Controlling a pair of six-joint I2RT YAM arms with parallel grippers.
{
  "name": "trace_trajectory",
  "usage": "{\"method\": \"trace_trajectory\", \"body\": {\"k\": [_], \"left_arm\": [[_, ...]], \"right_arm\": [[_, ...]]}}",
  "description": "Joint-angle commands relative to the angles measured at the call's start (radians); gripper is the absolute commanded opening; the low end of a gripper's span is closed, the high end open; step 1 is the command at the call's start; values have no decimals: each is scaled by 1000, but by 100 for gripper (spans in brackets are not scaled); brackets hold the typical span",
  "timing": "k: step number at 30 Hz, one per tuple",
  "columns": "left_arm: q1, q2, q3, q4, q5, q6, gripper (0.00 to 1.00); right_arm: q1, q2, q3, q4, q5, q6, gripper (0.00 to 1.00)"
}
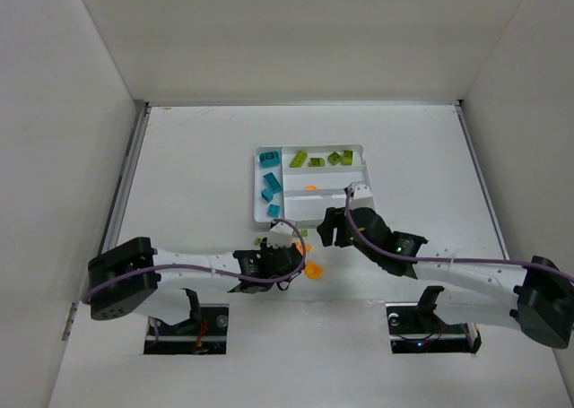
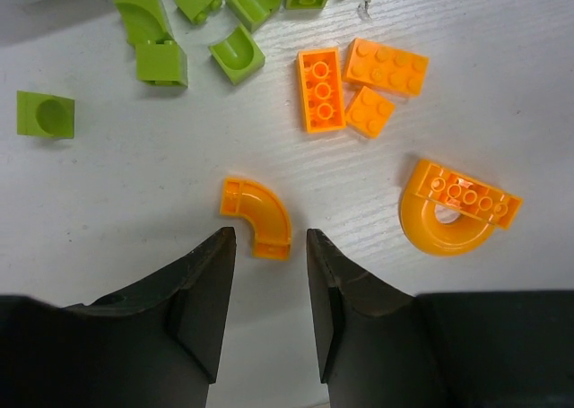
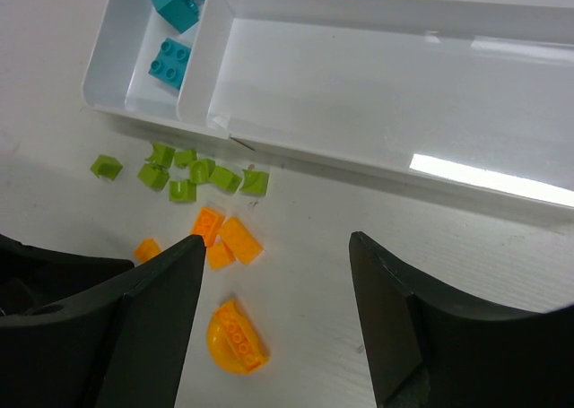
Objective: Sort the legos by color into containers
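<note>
I read this as the orange stage. My left gripper (image 2: 269, 238) hangs with jaws narrowly parted, holding nothing, over the orange elbow brick (image 2: 256, 212), which lies loose just short of the tray (image 3: 377, 168). Next I'd descend, pinch it and carry it in. The right gripper (image 3: 275, 242) gapes wide and empty by the tray's near wall. Only the top view shows lime bricks (image 1: 316, 160) in the tray's far section.
</note>
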Motion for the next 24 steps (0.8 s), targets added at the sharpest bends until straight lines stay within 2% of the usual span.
{"method": "trace_trajectory", "body": {"k": [1, 4, 9, 11, 17, 21, 24], "left_arm": [[11, 10, 23, -5, -34, -16, 35], [5, 22, 28, 6, -29, -3, 33], [-18, 34, 29, -5, -41, 2, 18], [-18, 7, 29, -17, -53, 4, 15], [31, -165, 51, -20, -63, 40, 16], [121, -216, 106, 55, -20, 123, 17], [202, -184, 161, 165, 55, 189, 17]], "right_arm": [[8, -32, -11, 9, 15, 12, 72], [8, -45, -17, 4, 19, 15, 72], [8, -63, -31, -2, 19, 17, 71], [14, -71, -37, -17, 13, 21, 68], [101, -114, -48, -106, -21, 43, 49], [158, -124, -37, -142, 1, 72, 47], [159, -152, -57, -156, 59, 121, 44]]}}
